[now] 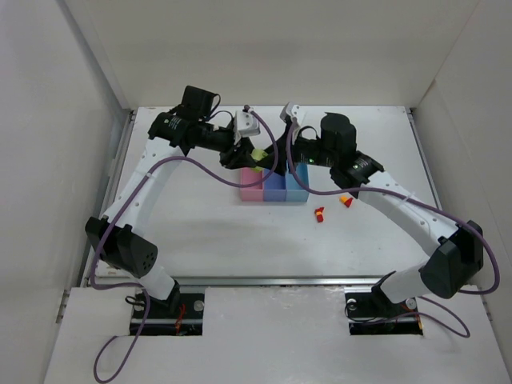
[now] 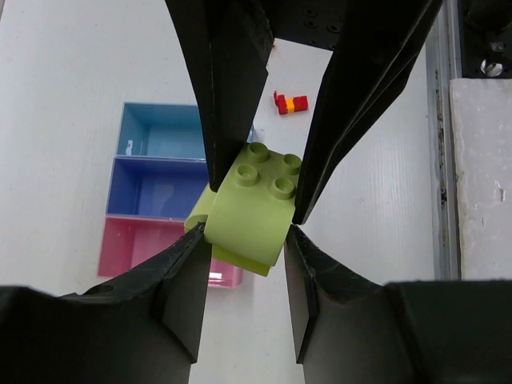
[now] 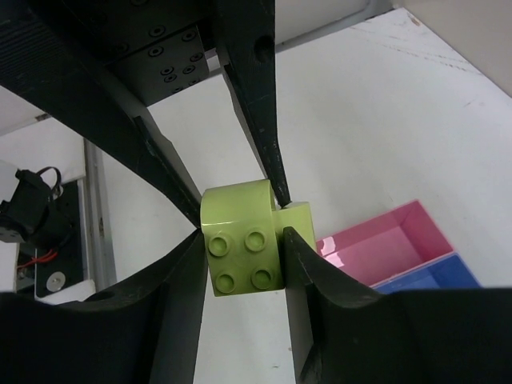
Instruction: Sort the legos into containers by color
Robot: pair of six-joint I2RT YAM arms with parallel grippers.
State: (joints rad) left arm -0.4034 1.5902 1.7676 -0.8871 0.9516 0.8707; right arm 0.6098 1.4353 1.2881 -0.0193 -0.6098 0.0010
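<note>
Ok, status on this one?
Left gripper, right gripper both shut on yellow-green lego. Held in air by containers. Red and orange-yellow legos loose on table. Nothing in the way.

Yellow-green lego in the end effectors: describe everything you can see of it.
The yellow-green lego is glossy plastic, a block with four round studs on one face and a curved side, with a paler green piece jutting from behind it. It hangs tilted in the air, close to the pink bin. The left end effector and the right end effector each pinch its sides.
</note>
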